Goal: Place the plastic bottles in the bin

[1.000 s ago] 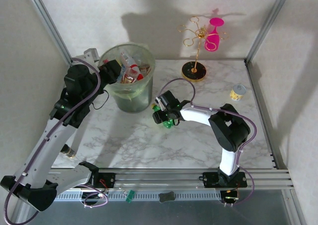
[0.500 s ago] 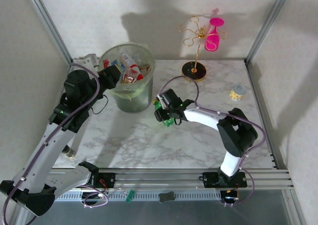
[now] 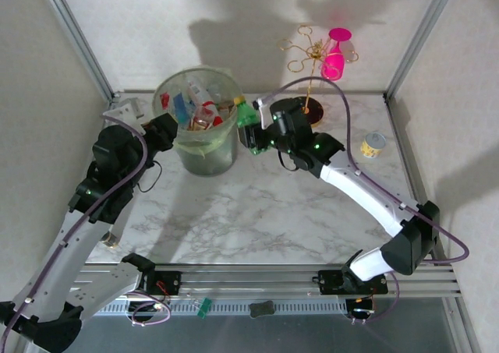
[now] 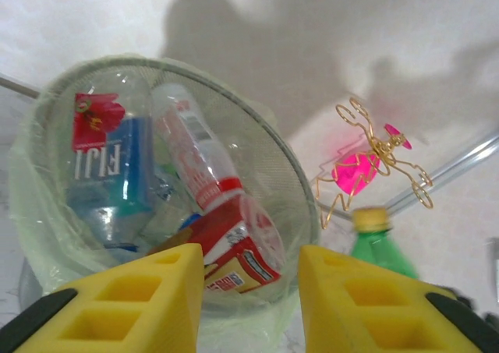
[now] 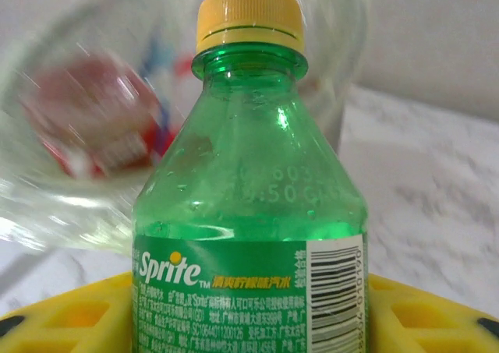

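- Top external view: the marble table (image 3: 257, 213) is bare in front. A second ago the right gripper (image 3: 255, 135) held the green bottle (image 3: 246, 114) low on that stretch, in front of the bin and to its right.
- That gripper has since risen and gone farther back. Its arm is now stretched out, and the bottle is held up just beside the bin's right rim, yellow cap toward it.
- Right wrist view: the yellow fingers (image 5: 70, 318) are clamped on either side of the bottle's (image 5: 249, 213) labelled body, with the blurred bin behind.
- The left gripper (image 3: 162, 128) has drawn back from above the rim to the bin's left side. In the left wrist view its fingers (image 4: 156, 291) stand apart, with nothing between them.
- The bin (image 3: 207, 154) stands at the back left of the table. Several bottles (image 4: 203, 166) lie inside it.
- Farther back is a gold wire stand (image 3: 306, 80), and a small can (image 3: 373, 144) sits at the right.
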Controlling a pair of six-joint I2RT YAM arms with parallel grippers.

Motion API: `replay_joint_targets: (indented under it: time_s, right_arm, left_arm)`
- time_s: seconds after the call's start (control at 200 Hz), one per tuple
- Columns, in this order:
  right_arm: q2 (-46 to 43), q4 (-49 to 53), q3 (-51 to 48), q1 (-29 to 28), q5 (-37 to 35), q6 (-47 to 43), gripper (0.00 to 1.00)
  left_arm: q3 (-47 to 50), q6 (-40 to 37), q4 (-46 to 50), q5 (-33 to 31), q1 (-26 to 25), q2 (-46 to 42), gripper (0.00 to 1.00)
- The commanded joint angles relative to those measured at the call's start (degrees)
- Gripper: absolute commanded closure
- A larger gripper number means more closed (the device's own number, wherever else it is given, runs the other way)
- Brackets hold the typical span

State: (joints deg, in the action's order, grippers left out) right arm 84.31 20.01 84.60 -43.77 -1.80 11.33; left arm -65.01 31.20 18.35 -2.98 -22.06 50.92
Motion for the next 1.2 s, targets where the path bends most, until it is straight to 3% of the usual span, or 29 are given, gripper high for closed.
replay_joint_targets:
  time_s: [0.0,0.385,0.666,1.197]
  right_arm:
    - [1.9,-1.5,8.0,0.0,4.6,1.8,0.53]
    - [18.9,-5.3,31.9,-0.1,18.5,9.9,0.53]
    - [34.6,-6.5,50.3,-0.2,22.0,13.9,0.53]
    - [45.9,-12.0,54.5,-0.1,23.0,17.8,0.45]
  left_arm:
    - [-0.2,-1.7,1.4,-3.9,-0.5,-1.4,0.63]
    - [-1.4,-1.5,1.3,-12.1,-0.4,-2.9,0.62]
    - [-1.2,-0.3,1.1,-16.8,-0.4,-3.9,0.62]
    - [0.2,-0.5,1.3,-17.0,-0.3,-4.9,0.6]
